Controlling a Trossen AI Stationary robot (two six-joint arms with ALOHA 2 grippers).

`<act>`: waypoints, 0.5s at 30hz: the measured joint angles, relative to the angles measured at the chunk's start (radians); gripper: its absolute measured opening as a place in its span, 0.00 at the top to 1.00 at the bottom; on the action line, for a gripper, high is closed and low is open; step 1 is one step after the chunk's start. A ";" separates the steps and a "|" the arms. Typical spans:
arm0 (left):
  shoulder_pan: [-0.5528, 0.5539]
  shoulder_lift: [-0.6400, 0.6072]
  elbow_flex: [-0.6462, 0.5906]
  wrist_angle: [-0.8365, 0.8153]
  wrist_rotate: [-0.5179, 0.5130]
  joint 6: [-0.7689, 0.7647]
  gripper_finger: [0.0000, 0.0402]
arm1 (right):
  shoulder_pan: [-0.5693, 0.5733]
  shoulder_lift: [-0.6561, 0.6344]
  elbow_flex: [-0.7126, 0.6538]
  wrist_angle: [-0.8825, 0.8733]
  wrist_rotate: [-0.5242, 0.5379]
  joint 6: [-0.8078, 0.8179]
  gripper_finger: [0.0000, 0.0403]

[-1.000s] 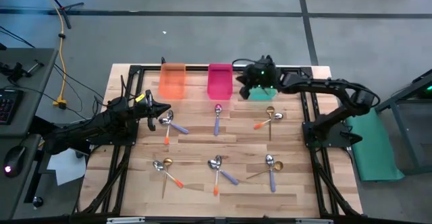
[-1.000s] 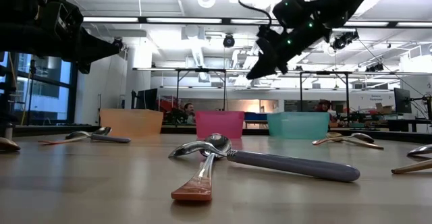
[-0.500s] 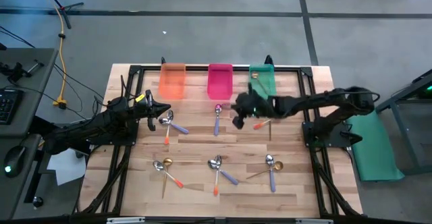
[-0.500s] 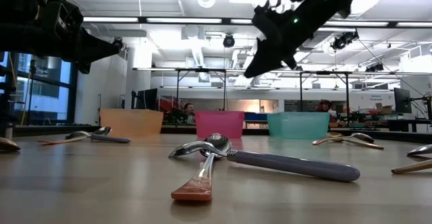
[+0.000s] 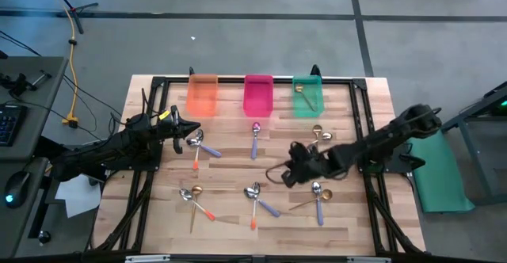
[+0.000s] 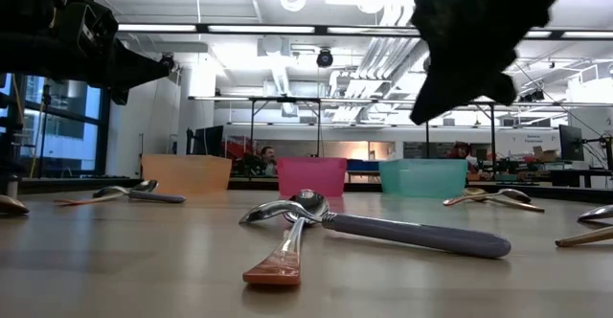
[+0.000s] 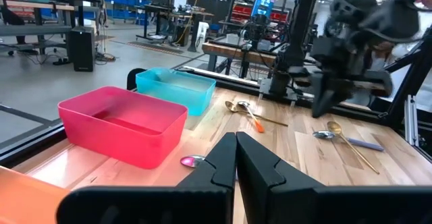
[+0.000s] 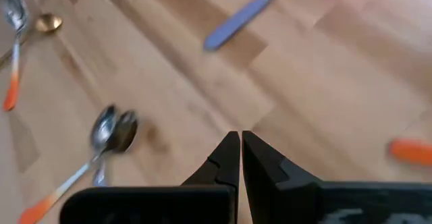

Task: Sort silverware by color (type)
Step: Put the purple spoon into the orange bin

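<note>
Silverware (image 5: 253, 193); purple, orange, gold handles

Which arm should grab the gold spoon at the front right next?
Right, probably. Its shut, empty right claw hangs beside the gold spoon; the left claw waits across the table by the orange bin.

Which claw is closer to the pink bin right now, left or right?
Left. The left claw hovers by the orange bin. The right claw is farther off, over the table's middle among the spoons.
</note>
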 joint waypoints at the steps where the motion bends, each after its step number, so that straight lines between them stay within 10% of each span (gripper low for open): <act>1: 0.000 0.000 0.000 0.000 0.000 0.000 0.99 | 0.019 0.010 0.000 0.001 0.002 0.030 1.00; 15: 0.000 0.000 0.000 0.000 0.000 0.000 0.99 | 0.141 0.323 0.349 -0.079 -0.023 0.024 1.00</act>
